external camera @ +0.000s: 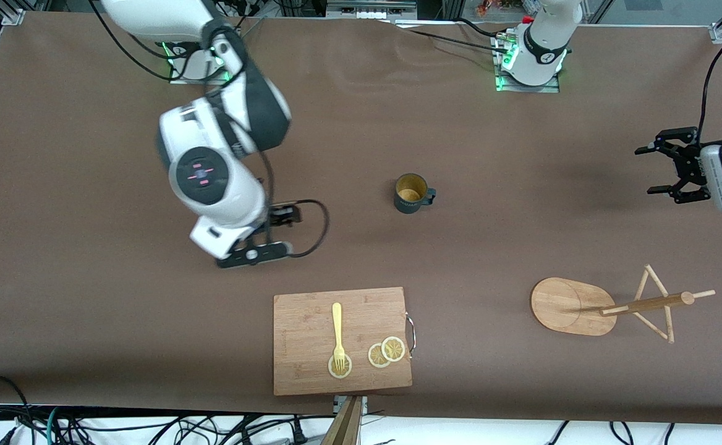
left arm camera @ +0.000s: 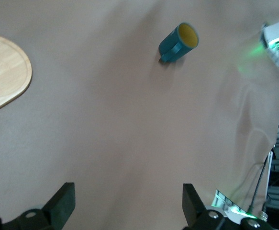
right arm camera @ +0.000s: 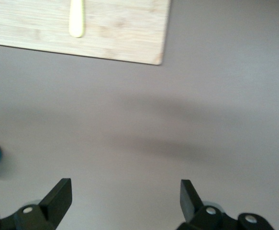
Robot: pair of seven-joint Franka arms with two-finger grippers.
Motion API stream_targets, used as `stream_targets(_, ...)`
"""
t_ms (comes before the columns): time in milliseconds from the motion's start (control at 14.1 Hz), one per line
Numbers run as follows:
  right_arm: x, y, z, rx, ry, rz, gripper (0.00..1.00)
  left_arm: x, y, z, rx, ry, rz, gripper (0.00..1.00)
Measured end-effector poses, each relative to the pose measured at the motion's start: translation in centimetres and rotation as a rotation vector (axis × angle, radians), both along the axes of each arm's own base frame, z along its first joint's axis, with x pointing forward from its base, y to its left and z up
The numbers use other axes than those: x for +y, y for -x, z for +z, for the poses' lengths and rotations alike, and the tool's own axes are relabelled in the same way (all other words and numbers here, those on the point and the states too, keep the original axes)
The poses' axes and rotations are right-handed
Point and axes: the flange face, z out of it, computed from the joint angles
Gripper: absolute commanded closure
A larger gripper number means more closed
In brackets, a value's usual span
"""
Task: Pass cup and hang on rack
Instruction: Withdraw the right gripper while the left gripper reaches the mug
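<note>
The small dark teal cup (external camera: pixel 411 193) stands upright mid-table, handle toward the left arm's end, between the two empty, wide-open hands, the right hand (external camera: pixel 256 250) nearer it than the left hand (external camera: pixel 661 168) hovering over the table's left-arm end.

The cup (external camera: pixel 411 193) stands upright mid-table, apart from both claws, with the rack (external camera: pixel 608 306) nearer the camera.

Even, bright overhead light falls on the brown tabletop (external camera: pixel 460 185), casting soft, diffuse shadows. The right arm (external camera: pixel 212 167) is slightly motion-blurred. Both wrist views look soft and washed-out, with green glare near the left arm's base (left arm camera: pixel 254 52).
</note>
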Motion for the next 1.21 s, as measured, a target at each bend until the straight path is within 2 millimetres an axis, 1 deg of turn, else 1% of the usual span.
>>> stream_targets(71, -2.9, -0.8, 0.7, 0.012, 0.003, -0.009, 0.0, 0.9, 0.4, -1.4, -0.047, 0.063, -0.017, 0.01)
stream_targets(142, -5.7, -1.5, 1.3, 0.023, 0.007, -0.027, 0.0, 1.1, 0.4, -2.7, -0.089, 0.117, -0.04, 0.0)
stream_targets(285, -10.9, -2.6, 2.8, 0.023, 0.01, -0.056, 0.0, 0.1, -0.1, -5.4, -0.15, 0.219, -0.086, 0.0)
stream_targets(427, -16.2, -3.2, 4.7, 0.014, 0.014, -0.048, 0.0, -1.9, -0.9, -8.7, -0.186, 0.324, -0.137, 0.0)
stream_targets(498, -18.9, -3.2, 5.5, 0.023, 0.026, -0.051, 0.0, -3.6, -1.4, -10.6, -0.197, 0.377, -0.177, 0.0)
stream_targets(569, -21.2, -3.0, 6.2, 0.028, 0.047, -0.062, 0.0, -5.9, -2.0, -12.5, -0.215, 0.432, -0.217, 0.0)
stream_targets(712, -24.8, -2.1, 7.9, 0.029, 0.069, -0.092, 0.0, -11.7, -3.2, -16.2, -0.271, 0.514, -0.256, 0.0)
stream_targets(783, -26.3, -1.4, 8.9, 0.026, 0.066, -0.112, 0.0, -15.1, -3.0, -18.1, -0.293, 0.546, -0.243, 0.0)
stream_targets(854, -27.9, -0.5, 10.1, 0.021, 0.06, -0.126, 0.0, -18.1, -2.4, -19.8, -0.315, 0.566, -0.224, 0.0)
stream_targets(925, -29.3, 0.4, 11.2, 0.016, 0.052, -0.126, 0.0, -20.8, -1.5, -21.1, -0.342, 0.57, -0.211, 0.0)
stream_targets(996, -30.8, 1.3, 12.2, 0.012, 0.043, -0.116, 0.0, -23.0, -0.6, -22.0, -0.372, 0.565, -0.203, 0.0)
stream_targets(1139, -33.8, 3.1, 13.6, 0.01, 0.027, -0.119, 0.0, -26.2, 0.6, -23.0, -0.442, 0.562, -0.212, 0.0)
stream_targets(1210, -34.9, 4.0, 14.2, 0.008, 0.021, -0.126, 0.0, -27.5, 1.0, -23.5, -0.477, 0.572, -0.218, 0.0)
